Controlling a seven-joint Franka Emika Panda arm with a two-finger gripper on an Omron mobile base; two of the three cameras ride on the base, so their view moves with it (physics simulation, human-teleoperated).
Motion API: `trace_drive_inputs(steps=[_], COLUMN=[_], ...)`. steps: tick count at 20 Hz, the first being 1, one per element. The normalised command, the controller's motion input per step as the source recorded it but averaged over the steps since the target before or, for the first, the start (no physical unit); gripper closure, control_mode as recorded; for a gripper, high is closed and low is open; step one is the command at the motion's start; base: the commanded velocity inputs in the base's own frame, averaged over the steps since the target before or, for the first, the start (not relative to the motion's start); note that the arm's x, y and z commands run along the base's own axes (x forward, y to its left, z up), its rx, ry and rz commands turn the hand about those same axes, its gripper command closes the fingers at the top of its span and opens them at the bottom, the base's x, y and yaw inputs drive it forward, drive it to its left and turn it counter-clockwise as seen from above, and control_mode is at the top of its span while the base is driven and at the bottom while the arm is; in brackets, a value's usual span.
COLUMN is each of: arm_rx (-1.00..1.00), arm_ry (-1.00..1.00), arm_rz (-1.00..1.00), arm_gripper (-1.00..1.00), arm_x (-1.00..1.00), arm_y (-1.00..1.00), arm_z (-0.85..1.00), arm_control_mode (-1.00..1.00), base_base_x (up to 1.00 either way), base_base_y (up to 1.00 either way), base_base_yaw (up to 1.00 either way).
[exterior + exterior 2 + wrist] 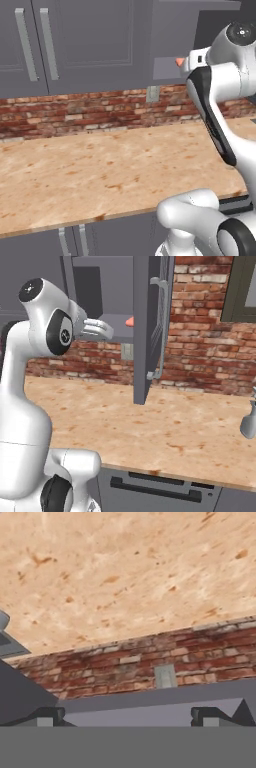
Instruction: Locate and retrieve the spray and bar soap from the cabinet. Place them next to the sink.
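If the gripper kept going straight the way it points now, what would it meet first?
Probably the cabinet: the open gripper has its fingertips at the grey shelf edge. The hand view looks past it at the brick wall. Depth is unclear, and the bar soap lies beside the hand.

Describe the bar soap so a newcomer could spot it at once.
Look above the brick wall to the open cabinet behind the swung-out door. On its grey shelf lies the bar soap, the only salmon-pink thing among grey surfaces.
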Motion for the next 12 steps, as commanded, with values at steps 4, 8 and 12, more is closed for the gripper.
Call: trace_drive_inputs(steps=[4, 8, 12], arm_rx=[0.00, 0.00, 0.00], arm_ry=[-0.03, -0.06, -0.05], arm_rz=[0.00, 0.00, 0.00], arm_gripper=[-1.00, -1.00, -1.00], arm_x=[0.40, 0.50, 0.47], arm_y=[-0.09, -0.10, -0.09], arm_z=[0.00, 0.00, 0.00], arm_control_mode=[-1.00, -1.00, -1.00], base_base_x=[0.00, 0.00, 0.00], base_base_y=[0.00, 0.00, 0.00], base_base_yaw=[0.00, 0.00, 0.00])
